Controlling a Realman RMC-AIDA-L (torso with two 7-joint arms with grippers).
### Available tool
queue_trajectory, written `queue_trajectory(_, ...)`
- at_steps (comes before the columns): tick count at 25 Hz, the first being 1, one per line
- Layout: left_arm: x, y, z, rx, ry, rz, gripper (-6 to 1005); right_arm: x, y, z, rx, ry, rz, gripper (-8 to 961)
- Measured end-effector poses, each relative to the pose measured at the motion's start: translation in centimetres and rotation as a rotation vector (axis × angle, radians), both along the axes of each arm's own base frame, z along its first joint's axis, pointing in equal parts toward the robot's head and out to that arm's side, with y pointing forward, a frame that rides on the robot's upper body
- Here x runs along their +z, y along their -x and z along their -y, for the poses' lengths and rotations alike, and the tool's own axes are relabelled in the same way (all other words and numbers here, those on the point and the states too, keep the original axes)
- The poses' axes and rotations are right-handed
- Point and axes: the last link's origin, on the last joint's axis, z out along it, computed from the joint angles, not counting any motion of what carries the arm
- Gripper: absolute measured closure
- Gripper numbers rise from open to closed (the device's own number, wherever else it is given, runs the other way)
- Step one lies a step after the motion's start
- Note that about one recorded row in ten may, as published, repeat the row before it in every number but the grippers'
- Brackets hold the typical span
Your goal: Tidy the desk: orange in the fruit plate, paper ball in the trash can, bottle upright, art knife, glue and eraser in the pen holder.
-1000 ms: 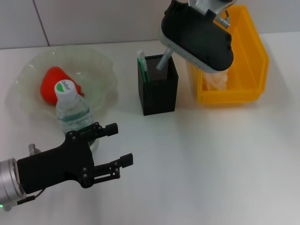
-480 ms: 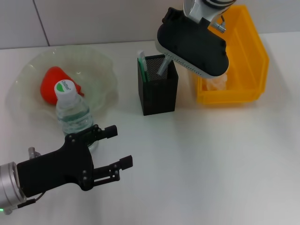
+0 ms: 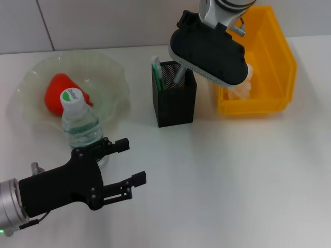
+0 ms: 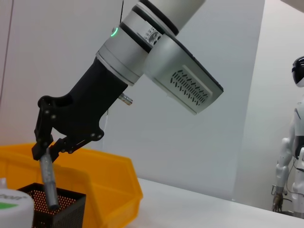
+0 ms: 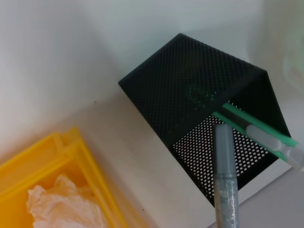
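You have 2 arms in view. The right claw (image 4: 46,148) hangs over the pen holder (image 3: 175,95) and is clamped on 1 grey stick (image 5: 224,175), which looks like the glue or the art knife; you cannot tell which. The stick's lower end sits inside the holder's mouth, tilted. Also in the holder: 1 green-and-white pen-shaped tool (image 5: 266,137), leaning at the corner on the robot's left side. So 2 items are in the holder; no eraser can be made out.

The left claw (image 3: 124,166) is well above the counter (image 3: 232,175) near the front edge, fingers spread apart, holding nothing. It sits just beside the bottle (image 3: 80,126), not touching it as far as you can see.

1 bottle, standing upright, cap on, at the front rim of the fruit plate (image 3: 111,70). 1 red item (image 3: 59,92) lies in the plate, behind the bottle.

1 trash can (image 3: 279,62) stands near the holder on the robot's right, with 1 paper ball (image 5: 61,204) inside it.
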Motion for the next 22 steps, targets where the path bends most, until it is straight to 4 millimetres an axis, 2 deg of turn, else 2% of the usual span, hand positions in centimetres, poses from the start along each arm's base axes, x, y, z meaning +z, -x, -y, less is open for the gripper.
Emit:
queue_trajectory(16,0.2,0.0,-0.2,0.000,-0.007,0.000,186,-0.3,0.4,0.3,-0.017,-0.016,-0.004,715)
queue_trajectory(20,0.3,0.0,-0.3,-0.001,-0.011,0.001,186,0.4,1.2,0.5,-0.037,-0.026,-0.033,709)
queue_trajectory(22,0.4,0.0,-0.2,-0.002,-0.011,0.002,186,1.9,2.6,1.1,-0.080,-0.032,-0.090,668)
